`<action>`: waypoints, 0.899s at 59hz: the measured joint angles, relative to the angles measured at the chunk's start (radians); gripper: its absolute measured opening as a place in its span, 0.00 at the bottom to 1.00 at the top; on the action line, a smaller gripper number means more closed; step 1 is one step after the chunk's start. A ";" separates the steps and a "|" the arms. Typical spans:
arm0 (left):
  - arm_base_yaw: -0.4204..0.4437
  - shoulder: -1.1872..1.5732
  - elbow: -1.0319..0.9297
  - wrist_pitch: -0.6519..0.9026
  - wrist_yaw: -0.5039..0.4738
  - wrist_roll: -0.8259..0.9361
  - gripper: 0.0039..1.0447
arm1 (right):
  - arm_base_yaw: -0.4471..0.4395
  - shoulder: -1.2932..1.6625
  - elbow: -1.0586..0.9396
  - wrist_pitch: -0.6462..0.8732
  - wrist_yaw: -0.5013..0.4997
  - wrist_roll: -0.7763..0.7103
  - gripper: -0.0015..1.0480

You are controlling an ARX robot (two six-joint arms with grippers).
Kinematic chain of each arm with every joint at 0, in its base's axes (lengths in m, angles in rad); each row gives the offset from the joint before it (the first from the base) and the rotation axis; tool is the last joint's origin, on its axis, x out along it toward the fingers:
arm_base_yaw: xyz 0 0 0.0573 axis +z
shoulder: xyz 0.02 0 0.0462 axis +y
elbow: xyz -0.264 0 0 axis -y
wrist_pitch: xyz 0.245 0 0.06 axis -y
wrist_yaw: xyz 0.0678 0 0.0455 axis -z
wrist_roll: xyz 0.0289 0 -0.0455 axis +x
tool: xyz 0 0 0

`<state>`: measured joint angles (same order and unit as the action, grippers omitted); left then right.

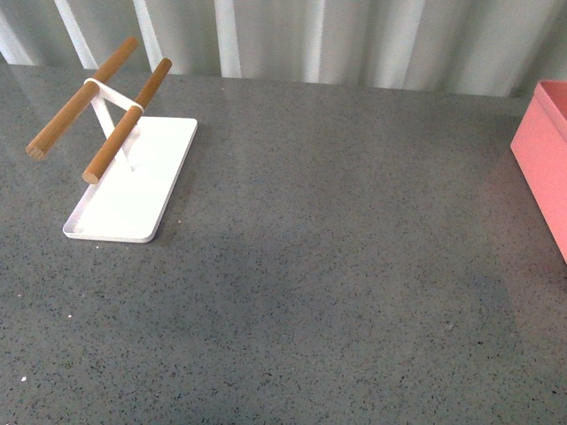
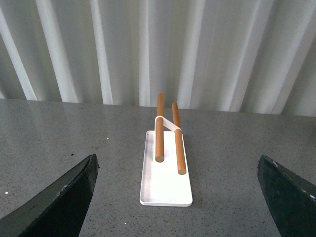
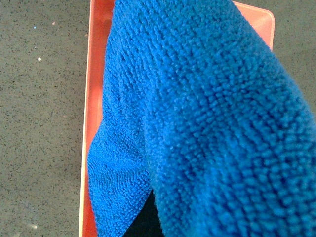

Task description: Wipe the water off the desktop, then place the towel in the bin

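Right wrist view is almost filled by the thick bright blue terry towel (image 3: 207,123), which hangs right in front of the camera over the salmon-pink straight-walled plastic bin (image 3: 91,98); the bin's rim shows along one side and at a far corner, with the dark grey speckled stone-like surface (image 3: 39,123) beside it. The right pincer itself is mostly hidden behind the cloth, but it is clamped on the towel. In the front view the bin (image 1: 542,159) stands at the right edge of the surface (image 1: 337,266), well apart from the flat white tray with two wooden bars (image 1: 133,190) at the far left; no arm appears there. In the left wrist view the left pincer (image 2: 177,197) is spread wide with nothing between its dark fingers (image 2: 64,202), facing the white tray (image 2: 165,190).
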<state>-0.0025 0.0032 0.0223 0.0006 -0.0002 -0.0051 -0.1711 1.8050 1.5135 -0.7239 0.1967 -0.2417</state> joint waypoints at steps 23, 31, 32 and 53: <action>0.000 0.000 0.000 0.000 0.000 0.000 0.94 | -0.019 -0.018 -0.020 0.011 -0.007 -0.004 0.45; 0.000 0.000 0.000 0.000 0.000 0.000 0.94 | -0.019 -0.021 -0.020 0.011 -0.007 -0.004 0.69; 0.000 0.000 0.000 0.000 0.000 0.000 0.94 | -0.019 -0.021 -0.020 0.011 -0.007 -0.004 0.74; 0.000 0.000 0.000 0.000 0.000 0.000 0.94 | -0.019 -0.021 -0.020 0.011 -0.007 -0.005 0.93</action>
<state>-0.0025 0.0032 0.0223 0.0006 -0.0002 -0.0048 -0.1902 1.7840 1.4937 -0.7128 0.1894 -0.2462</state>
